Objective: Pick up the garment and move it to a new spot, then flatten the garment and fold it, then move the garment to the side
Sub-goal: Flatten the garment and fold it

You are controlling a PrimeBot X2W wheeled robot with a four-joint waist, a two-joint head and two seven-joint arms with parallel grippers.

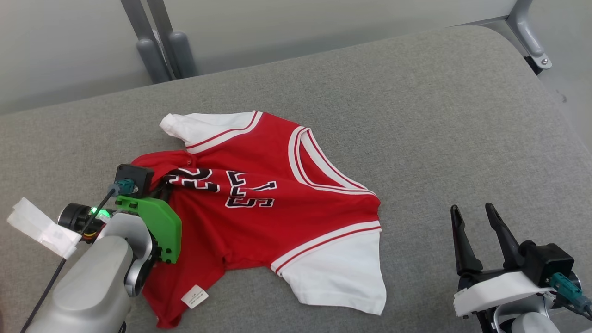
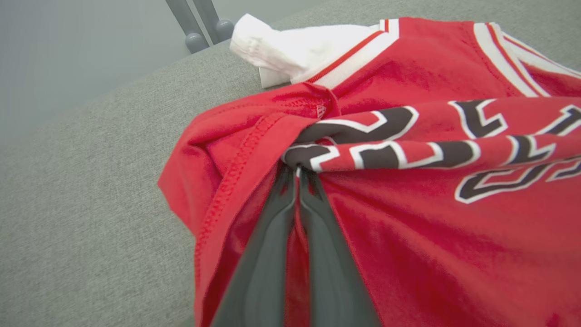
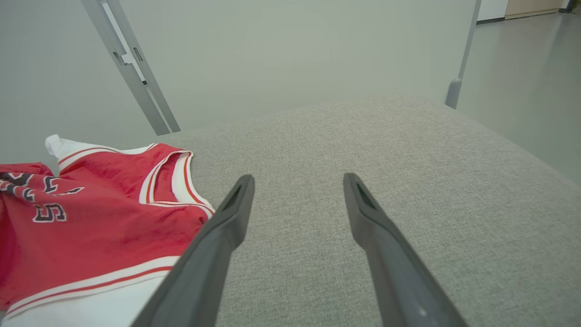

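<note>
Pinching a bunched fold of the red shirt (image 1: 286, 222), the left gripper (image 2: 297, 171) has its two dark fingers pressed together, with cloth gathered at their tips just below the black-and-white lettering (image 2: 408, 150). The fabric around that pinch is rucked up. The rest of the shirt lies spread on the left half of the grey cushion (image 1: 439, 101), with one white sleeve (image 1: 199, 127) at the far side, the other sleeve (image 1: 337, 273) at the near side, and a small white label (image 1: 194, 296) by the near hem. The right gripper (image 1: 472, 209) hovers over bare cushion well to the shirt's right, jaws spread, holding nothing. Grey metal bars (image 1: 159, 51) stand beyond the cushion.
</note>
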